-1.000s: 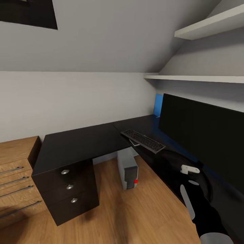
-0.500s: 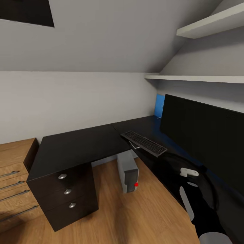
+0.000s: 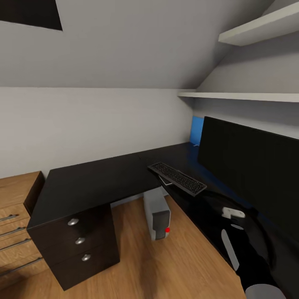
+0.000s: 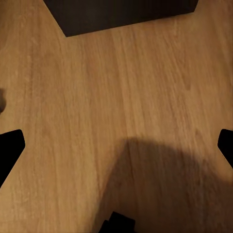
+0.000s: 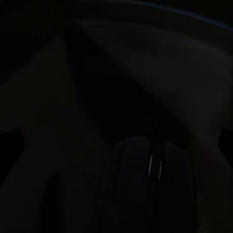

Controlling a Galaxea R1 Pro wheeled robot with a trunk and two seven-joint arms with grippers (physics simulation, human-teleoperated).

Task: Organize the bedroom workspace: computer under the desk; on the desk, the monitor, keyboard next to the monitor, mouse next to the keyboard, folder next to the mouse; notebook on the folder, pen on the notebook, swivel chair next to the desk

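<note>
the desk [image 3: 95,178] is an l-shaped black unit set into the corner under the sloped grey wall. the keyboard [image 3: 177,178] lies on the desk at the inner corner of the l, with its near end clear of the front edge. the monitor [image 3: 249,166] stands on the right wing of the desk, just beside the keyboard, screen dark. a blue wall panel [image 3: 196,129] shows behind the monitor's far edge. the computer [image 3: 157,212] stands upright on the wooden floor [image 3: 174,265] under the desk, below the keyboard, with a red light on its front. three drawers with round silver knobs [image 3: 79,240] sit under the left end of the desk, and a light-wood drawer unit [image 3: 12,216] stands beside that end.

the right arm [image 3: 245,249] reaches over the right wing of the desk. right gripper: the right wrist view is too dark, state cannot be determined. the left gripper [image 4: 116,145] hangs over bare floor, fingers [image 4: 9,145] spread wide, holding nothing.
</note>
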